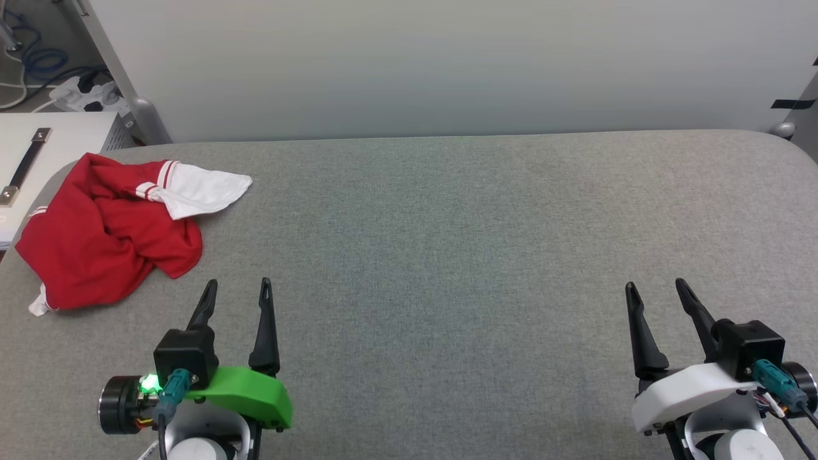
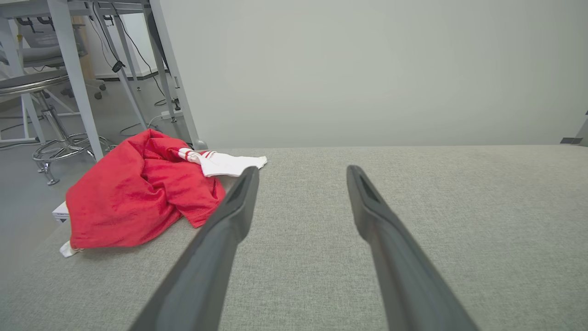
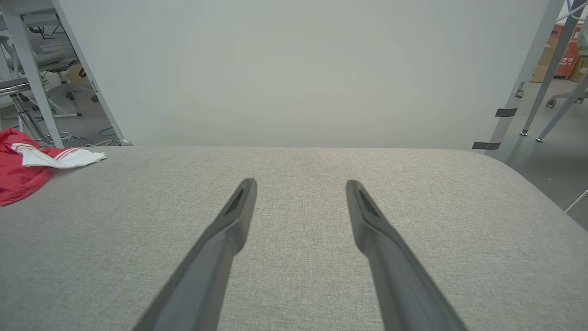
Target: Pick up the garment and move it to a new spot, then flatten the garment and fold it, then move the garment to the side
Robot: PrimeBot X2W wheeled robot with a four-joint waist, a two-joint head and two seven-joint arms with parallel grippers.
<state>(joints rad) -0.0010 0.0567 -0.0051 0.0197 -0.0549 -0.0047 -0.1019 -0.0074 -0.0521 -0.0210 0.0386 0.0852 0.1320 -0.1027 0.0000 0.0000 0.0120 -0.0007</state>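
The garment (image 1: 105, 236) lies crumpled at the far left of the grey table (image 1: 447, 255), red with one white sleeve spread toward the middle. It also lies left of my fingers in the left wrist view, garment (image 2: 133, 197), and at the left edge of the right wrist view, garment (image 3: 23, 170). My left gripper (image 1: 238, 286) hovers open just right of and nearer than the garment, apart from it, nothing between its fingers. Over the table's near right part my right gripper (image 1: 655, 286) is open and empty too.
A white cabinet (image 1: 57, 137) with a dark handle stands beyond the table's left end, partly under the garment's edge. A pale wall panel (image 1: 447, 64) runs along the table's far edge. Metal table legs and a stool (image 2: 55, 138) stand on the floor at left.
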